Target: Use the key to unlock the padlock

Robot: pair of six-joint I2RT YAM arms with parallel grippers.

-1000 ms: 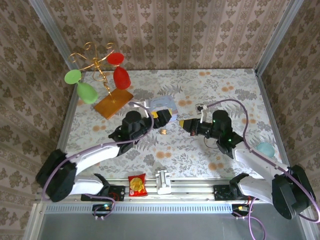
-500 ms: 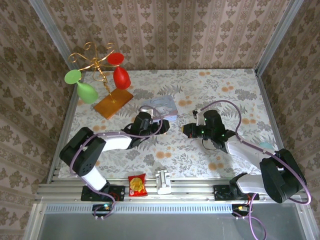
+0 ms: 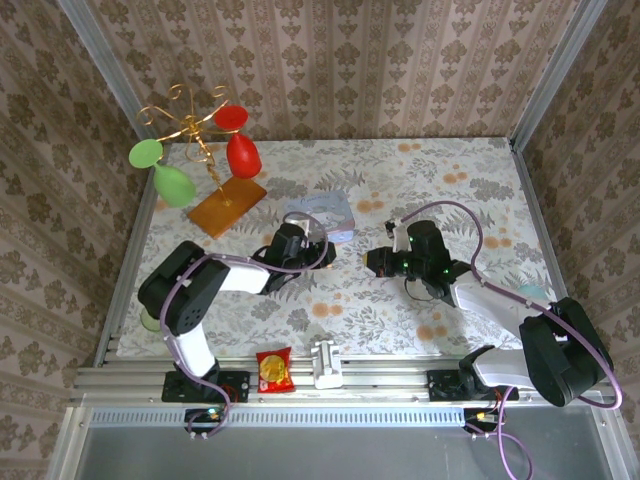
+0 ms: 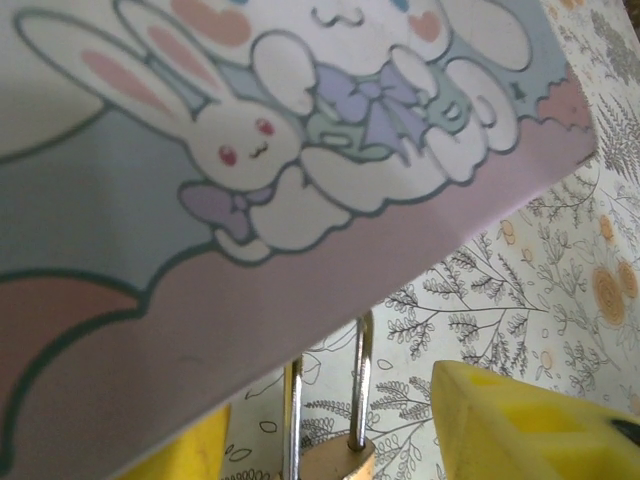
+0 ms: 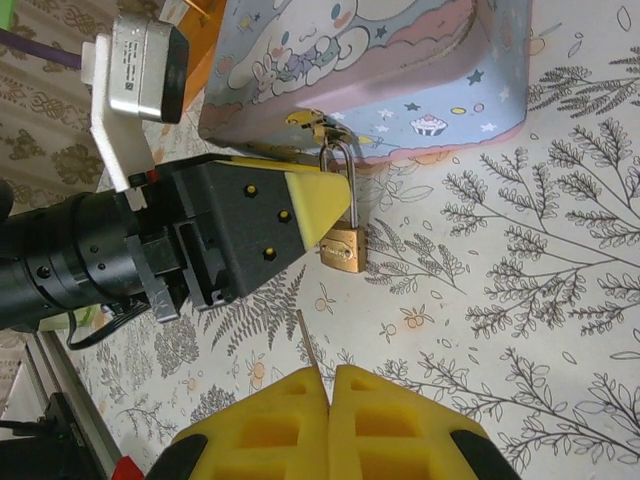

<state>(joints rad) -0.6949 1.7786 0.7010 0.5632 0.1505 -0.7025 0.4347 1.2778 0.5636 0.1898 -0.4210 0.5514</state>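
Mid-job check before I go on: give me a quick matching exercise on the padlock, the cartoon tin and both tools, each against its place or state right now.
Things
1. padlock
2. tin
3. left tool
4. right tool

Place or state
A. shut on the thin key
B. pale blue and pink, cartoon rabbits on top
C. shackle looped through the clasp
D. open, fingers either side of the padlock

Pairs: 1-C, 2-B, 3-D, 4-A

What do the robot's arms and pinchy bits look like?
The left arm and right arm have white links and chunky black joints, with purple cables looping along them. The left tool and right tool each have yellow wedge-shaped fingers on a black boxy body.
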